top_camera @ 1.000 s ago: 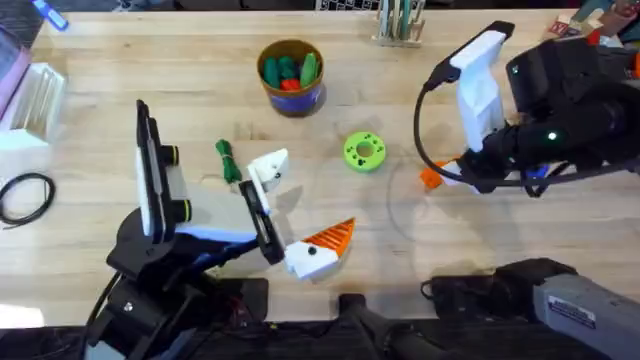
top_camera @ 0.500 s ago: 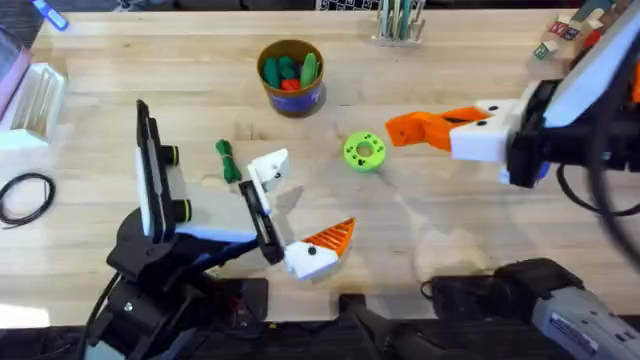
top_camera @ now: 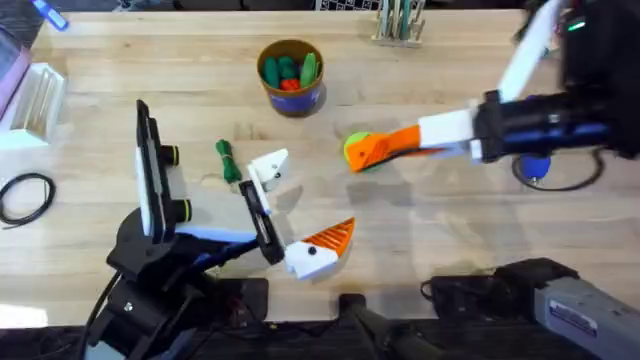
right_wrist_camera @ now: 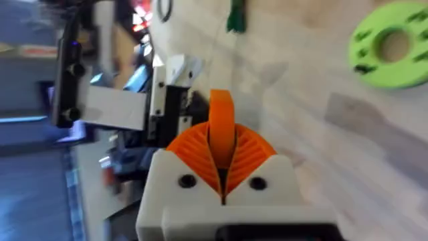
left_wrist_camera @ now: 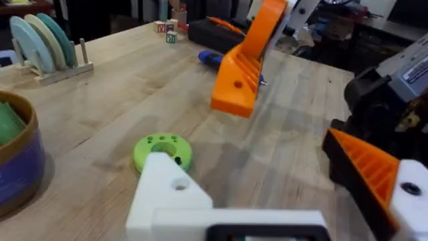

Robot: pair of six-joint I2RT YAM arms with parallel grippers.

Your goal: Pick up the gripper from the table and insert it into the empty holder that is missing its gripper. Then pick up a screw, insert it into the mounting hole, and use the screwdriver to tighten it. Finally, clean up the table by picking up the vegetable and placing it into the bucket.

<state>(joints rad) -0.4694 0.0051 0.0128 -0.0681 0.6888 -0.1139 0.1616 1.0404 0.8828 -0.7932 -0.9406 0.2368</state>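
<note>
We hold the orange finger (top_camera: pixel 378 148) pinched between the right gripper's (right_wrist_camera: pixel 221 175) fingers, above the green disc (top_camera: pixel 357 152). The left gripper (top_camera: pixel 287 213) is spread, its bare holder (top_camera: pixel 268 167) just beyond the disc — a tilted approach could jam the wedge.

table (top_camera: pixel 200 70): light wood | on it: bucket (top_camera: pixel 291 76), vegetable (top_camera: pixel 228 160), green disc (top_camera: pixel 353 146), cable (top_camera: pixel 27 195)

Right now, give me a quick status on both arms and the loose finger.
Right gripper shut on orange finger, above green disc. Left gripper open, empty holder waiting.
</note>
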